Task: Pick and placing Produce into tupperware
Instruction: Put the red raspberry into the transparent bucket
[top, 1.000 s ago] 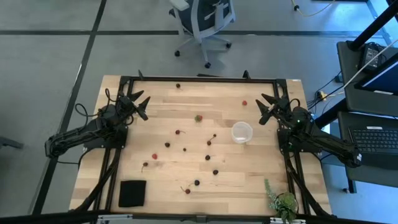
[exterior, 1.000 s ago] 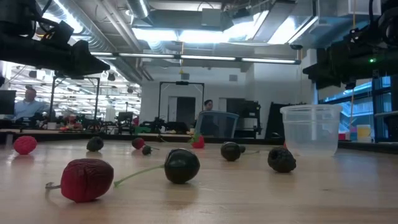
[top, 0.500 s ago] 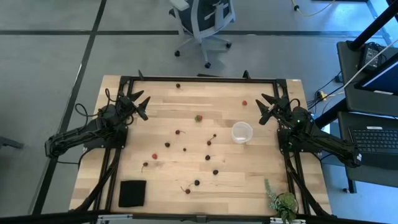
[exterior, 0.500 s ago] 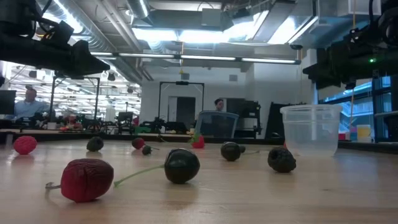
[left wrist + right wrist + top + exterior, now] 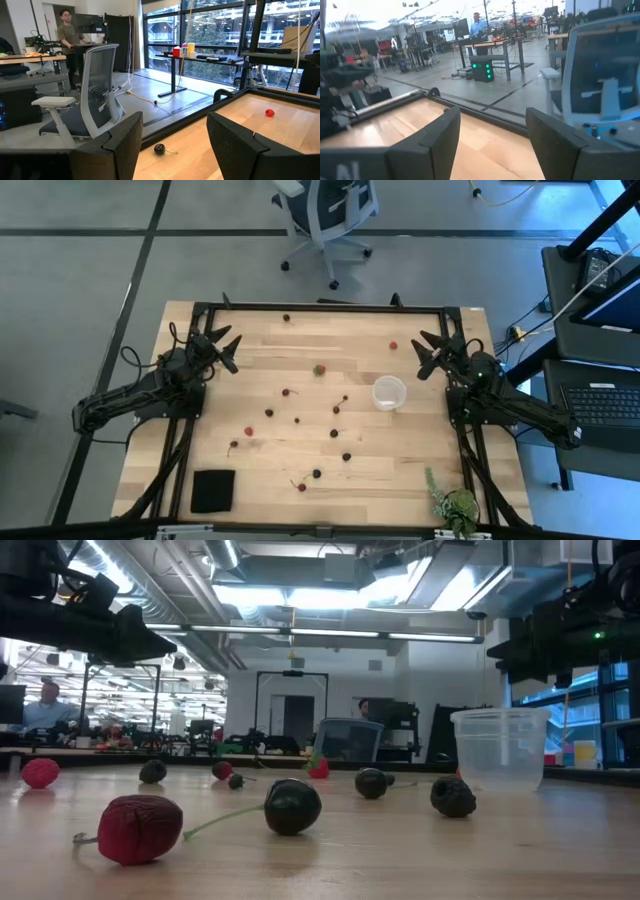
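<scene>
Several tiny red and dark maroon fruits (image 5: 334,434) lie scattered on the wooden table, some with thin stems; the low view shows a red one (image 5: 139,829) and a dark one (image 5: 292,806) close by. The translucent tub (image 5: 389,392) stands upright right of the middle, also in the low view (image 5: 499,748). My left gripper (image 5: 227,345) hangs open above the table's far left part. My right gripper (image 5: 430,352) hangs open above the far right part, just beyond the tub. In the left wrist view a dark fruit (image 5: 159,149) and a red one (image 5: 269,112) lie ahead.
A flat black pad (image 5: 212,491) lies at the near left corner and a leafy green plant (image 5: 450,502) at the near right. A black frame (image 5: 320,308) runs round the table. An office chair (image 5: 325,215) stands past the far edge; people show far off.
</scene>
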Available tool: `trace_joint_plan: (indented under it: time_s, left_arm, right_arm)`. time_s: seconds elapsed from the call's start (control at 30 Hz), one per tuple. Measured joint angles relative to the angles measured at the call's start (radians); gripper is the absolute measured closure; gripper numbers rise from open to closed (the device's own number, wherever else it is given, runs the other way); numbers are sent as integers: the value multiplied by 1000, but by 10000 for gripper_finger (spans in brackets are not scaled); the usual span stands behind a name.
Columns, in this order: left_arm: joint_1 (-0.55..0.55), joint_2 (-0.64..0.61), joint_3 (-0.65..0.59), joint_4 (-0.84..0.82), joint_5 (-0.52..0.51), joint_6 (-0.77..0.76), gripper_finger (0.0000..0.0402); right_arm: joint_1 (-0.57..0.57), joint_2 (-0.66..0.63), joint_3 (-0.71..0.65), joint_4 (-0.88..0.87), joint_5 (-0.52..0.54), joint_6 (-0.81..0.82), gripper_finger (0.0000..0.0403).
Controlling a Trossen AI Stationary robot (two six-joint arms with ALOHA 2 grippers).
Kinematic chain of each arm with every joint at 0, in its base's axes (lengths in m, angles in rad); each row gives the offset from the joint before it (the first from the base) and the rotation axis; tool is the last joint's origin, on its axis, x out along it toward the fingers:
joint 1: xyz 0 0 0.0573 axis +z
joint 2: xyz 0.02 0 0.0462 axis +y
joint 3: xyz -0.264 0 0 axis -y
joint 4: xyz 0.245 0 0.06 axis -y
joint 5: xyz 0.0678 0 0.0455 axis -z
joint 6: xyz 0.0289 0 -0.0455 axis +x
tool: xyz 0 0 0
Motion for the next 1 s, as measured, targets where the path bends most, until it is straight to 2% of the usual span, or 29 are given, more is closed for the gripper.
trace_joint_plan:
  time_s: [0.2,0.37,0.43,0.53,0.6,0.77,1.0]
  left_arm:
    - [0,0,0,0,0,0,188]
    - [0,0,0,5,0,-11,188]
    - [0,0,0,18,0,-26,188]
    - [0,0,0,58,0,-26,188]
    - [0,0,0,85,0,-27,188]
    - [0,0,0,101,0,-26,188]
    - [0,0,0,100,0,-27,188]
  right_arm:
    - [0,0,0,-1,-20,17,176]
    - [0,0,0,31,-54,-62,176]
    - [0,0,26,50,-129,-83,176]
    - [0,7,117,29,-299,-136,176]
    - [3,35,193,-16,-330,-138,176]
    - [5,203,423,-214,-268,-94,176]
    - [4,595,733,-573,-108,-33,176]
